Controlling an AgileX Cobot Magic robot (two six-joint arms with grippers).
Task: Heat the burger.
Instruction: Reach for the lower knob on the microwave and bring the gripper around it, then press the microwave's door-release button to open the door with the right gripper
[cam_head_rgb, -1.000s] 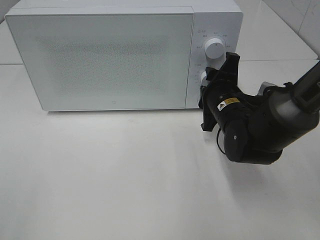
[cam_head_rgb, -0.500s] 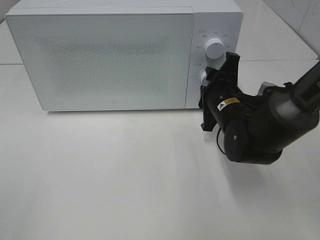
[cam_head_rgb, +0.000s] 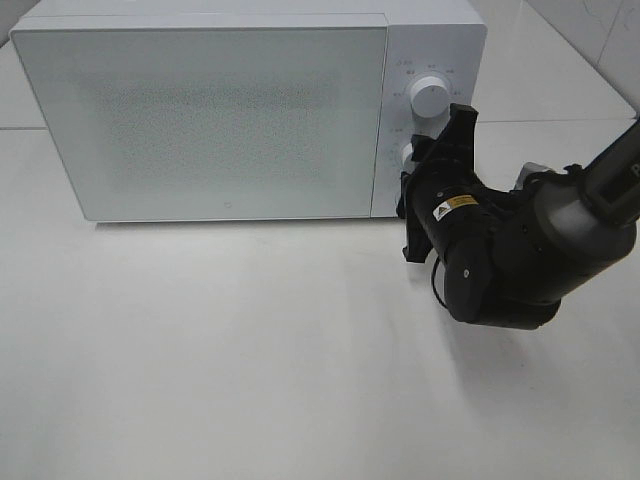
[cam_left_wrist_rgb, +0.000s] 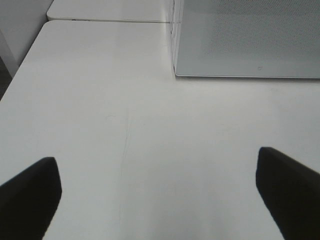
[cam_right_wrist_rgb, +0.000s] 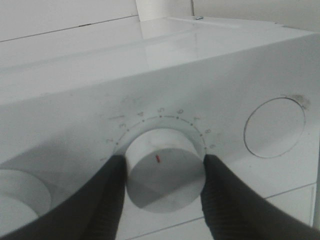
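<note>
A: Right, exterior high first. Entries?

B: Item one: microwave (cam_head_rgb: 230, 110), white, door shut, set at the back of the bench (cam_head_rgb: 200, 360). Broad open bench runs from its front edge toward the camera. Item two: right gripper (cam_head_rgb: 415, 175), at the control panel, on the lower knob (cam_head_rgb: 407, 153). The upper knob (cam_head_rgb: 428, 97) stands apart above it.

A: Left wrist?

B: Item three: left gripper (cam_left_wrist_rgb: 157, 192), fingers (cam_left_wrist_rgb: 30, 195) spread wide with nothing between them, over open bench. The bench edge runs along one side. The microwave's near corner is well apart from the fingers.

A: Right wrist?

B: Both fingers (cam_right_wrist_rgb: 100, 200) clasp the lower knob, one on each flank, with its red mark between them.

A: And the burger?

B: Not seen in any view. Its location cannot be told.
</note>
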